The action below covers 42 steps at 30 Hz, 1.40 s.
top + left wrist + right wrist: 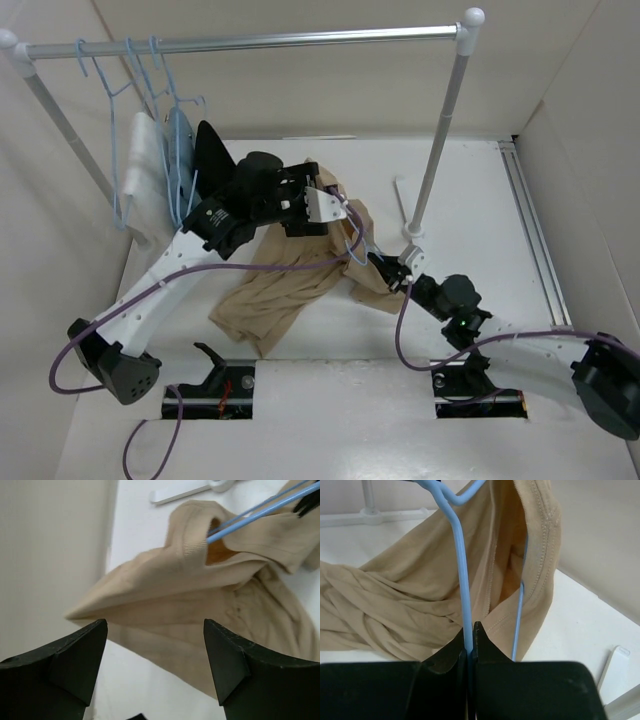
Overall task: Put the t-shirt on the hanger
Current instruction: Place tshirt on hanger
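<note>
Nearest us, our right gripper (469, 627) is clamped on the blue wire of the hanger (460, 555), part of which runs inside the t-shirt (395, 595). The shirt hangs from it and trails in a heap onto the table (330, 420). Beyond, our left gripper (155, 626) stands with jaws apart and empty, the shirt's collar and shoulder just ahead. Farthest back, other garments (160, 165) hang on the rail (300, 41).
</note>
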Each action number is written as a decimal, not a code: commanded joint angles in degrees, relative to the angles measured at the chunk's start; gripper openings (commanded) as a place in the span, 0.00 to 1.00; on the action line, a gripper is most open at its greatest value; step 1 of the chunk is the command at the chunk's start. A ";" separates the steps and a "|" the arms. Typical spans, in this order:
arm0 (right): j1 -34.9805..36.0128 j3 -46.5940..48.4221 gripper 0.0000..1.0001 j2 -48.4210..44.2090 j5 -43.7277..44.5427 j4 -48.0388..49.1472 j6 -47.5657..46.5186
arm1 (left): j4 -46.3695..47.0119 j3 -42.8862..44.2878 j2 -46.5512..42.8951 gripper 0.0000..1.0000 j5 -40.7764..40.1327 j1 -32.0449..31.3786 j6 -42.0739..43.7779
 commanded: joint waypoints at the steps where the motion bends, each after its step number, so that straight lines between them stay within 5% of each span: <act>1: -1.04 -0.94 0.00 -1.22 2.66 0.38 0.92 | 8.86 -0.33 -1.94 0.75 -3.15 0.12 5.68; 12: -1.04 -1.55 0.00 -4.64 4.42 -1.56 0.40 | 10.69 -2.17 -1.94 0.79 0.46 0.12 0.87; 18: -1.04 -1.03 0.00 -5.17 4.42 -3.58 2.85 | 18.53 -9.80 -5.28 0.81 -11.21 2.65 -30.66; 23: -1.04 -0.42 0.00 -7.63 3.19 -5.59 2.86 | 22.29 -18.17 -6.68 0.86 -15.96 2.67 -43.61; 31: -1.04 -1.46 0.00 -11.76 3.18 -7.53 3.99 | 29.06 -18.18 1.39 0.86 -24.41 3.89 -42.84; 35: -1.04 -1.99 0.00 -14.04 2.66 -8.76 4.00 | 33.81 -21.16 2.63 0.86 -18.92 5.83 -39.68; 39: -1.04 -1.99 0.00 -14.58 2.66 -9.38 4.53 | 34.35 -22.48 3.69 0.75 -13.53 6.44 -38.44; 40: -1.04 -1.99 0.00 -14.58 3.18 -9.38 4.53 | 33.82 -22.48 3.69 0.60 -12.47 6.44 -37.83; 42: -1.04 -1.99 0.00 -14.58 3.18 -9.38 4.53 | 33.29 -23.01 3.69 0.46 -8.80 6.44 -37.30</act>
